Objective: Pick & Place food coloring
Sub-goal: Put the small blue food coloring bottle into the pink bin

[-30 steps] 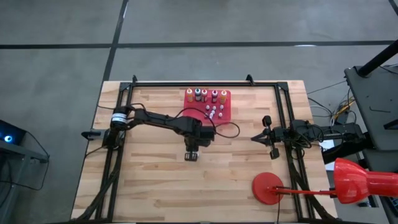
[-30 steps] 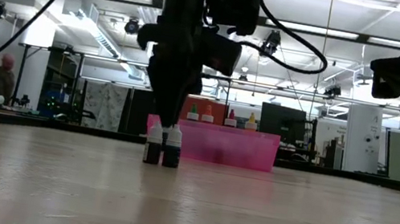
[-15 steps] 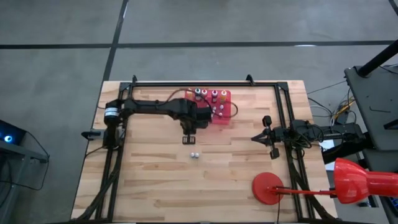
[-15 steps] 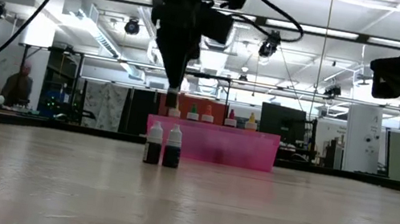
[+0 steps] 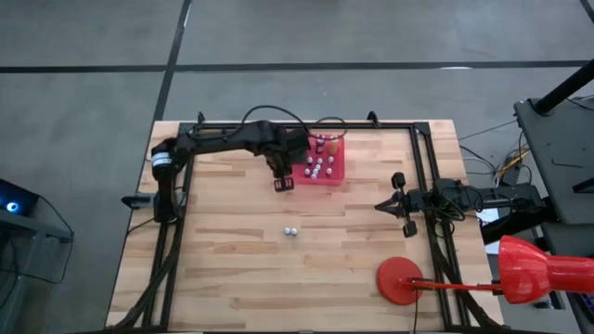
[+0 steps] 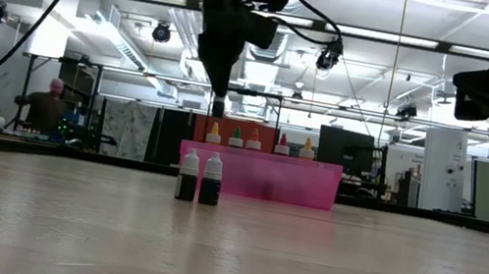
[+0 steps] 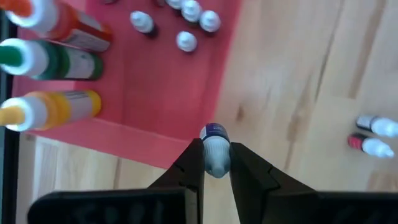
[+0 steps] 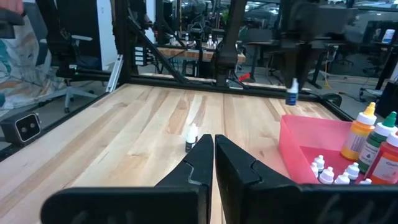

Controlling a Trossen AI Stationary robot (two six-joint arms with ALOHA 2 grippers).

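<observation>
My left gripper (image 5: 283,183) hangs above the table by the near left corner of the red tray (image 5: 336,172), shut on a small food coloring bottle (image 7: 214,148) with a white cap and blue body. Two more small bottles (image 5: 291,231) stand upright on the wood in the middle of the table. In the tray stand taller orange, green and yellow bottles (image 7: 59,65) and several tiny white-capped ones (image 7: 186,40). My right gripper (image 5: 382,206) rests shut at the table's right side. My left gripper pinches the bottle's white cap end (image 7: 216,160) between its two fingers. The fingers come from above, pointing steeply down. The bottle hangs upright below them (image 8: 291,93), lifted clear of the table, just outside the tray's wall.
A black frame (image 5: 278,123) runs around the table's far, left and right sides. A red round base on a stalk (image 5: 401,279) sits at the near right. Bare wood lies between the two standing bottles and the tray. A person (image 6: 47,106) is in the room behind.
My left gripper has risen from beside the two bottles in the middle of the table. It has carried the small bottle toward the far edge, up to the tray's near left corner, rolling a little. The two bottles stay where they stood.
</observation>
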